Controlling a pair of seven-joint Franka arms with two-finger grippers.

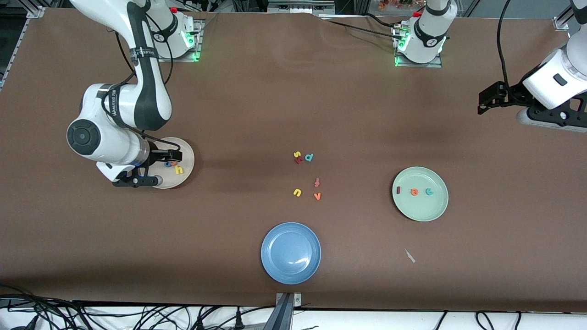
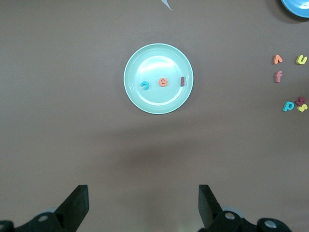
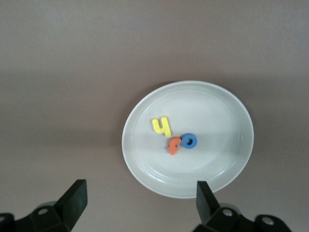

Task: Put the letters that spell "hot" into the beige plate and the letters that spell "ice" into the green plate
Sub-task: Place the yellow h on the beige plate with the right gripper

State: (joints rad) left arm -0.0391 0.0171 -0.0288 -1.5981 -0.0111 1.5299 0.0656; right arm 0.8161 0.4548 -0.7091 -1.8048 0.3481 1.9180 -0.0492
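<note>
Front view: right gripper, jaws apart, hangs over the beige plate; the arm label is unreadable.

Left wrist view: left gripper waits, jaws apart; green plate holds "i", "e", "c".

Right wrist view: "h", "o", "t" lie in the beige plate.

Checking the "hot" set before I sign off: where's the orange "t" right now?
The orange "t" lies in the beige plate at the right arm's end of the table, touching the blue "o", just beside the yellow "h".
</note>
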